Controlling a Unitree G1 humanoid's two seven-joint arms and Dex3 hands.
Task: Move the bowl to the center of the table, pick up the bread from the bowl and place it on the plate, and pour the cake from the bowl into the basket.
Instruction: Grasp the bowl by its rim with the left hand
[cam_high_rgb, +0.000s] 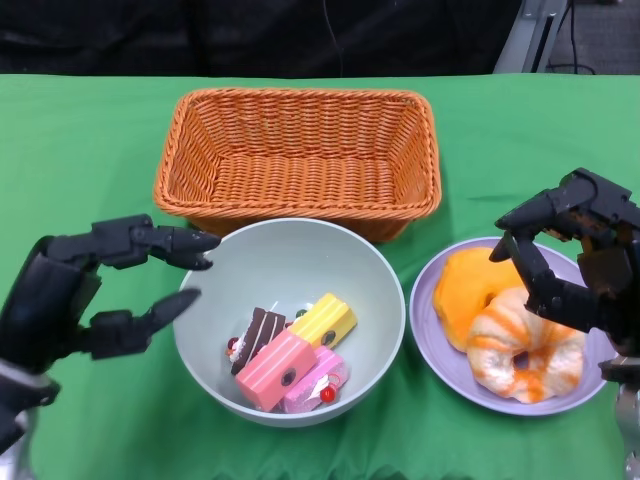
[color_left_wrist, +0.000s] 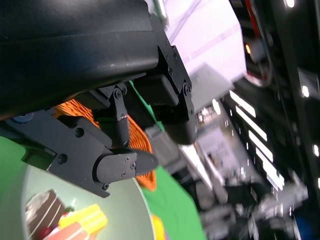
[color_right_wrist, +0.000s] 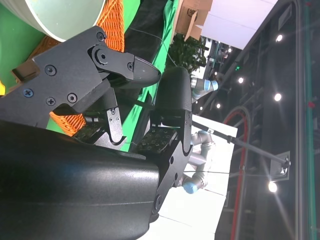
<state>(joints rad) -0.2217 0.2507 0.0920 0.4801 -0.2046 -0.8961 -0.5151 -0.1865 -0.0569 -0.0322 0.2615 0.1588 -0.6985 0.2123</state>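
Note:
A pale grey bowl (cam_high_rgb: 290, 262) stands mid-table and holds several small cake pieces (cam_high_rgb: 290, 358): pink, yellow and chocolate. Two glazed orange breads (cam_high_rgb: 505, 325) lie on the lilac plate (cam_high_rgb: 440, 362) at the right. Behind the bowl sits the orange wicker basket (cam_high_rgb: 300, 150), with nothing inside. My left hand (cam_high_rgb: 95, 290) is beside the bowl's left rim, fingers spread apart with both tips above the rim, holding nothing. My right hand (cam_high_rgb: 575, 250) hovers over the plate's right side, fingers curved and nearly shut, nothing in it. The left wrist view shows the bowl (color_left_wrist: 107, 212) with cake (color_left_wrist: 65, 220).
A green cloth (cam_high_rgb: 80, 150) covers the table. Dark background runs behind the far edge. The right wrist view shows the bowl's outside (color_right_wrist: 60, 17) and the basket (color_right_wrist: 110, 30).

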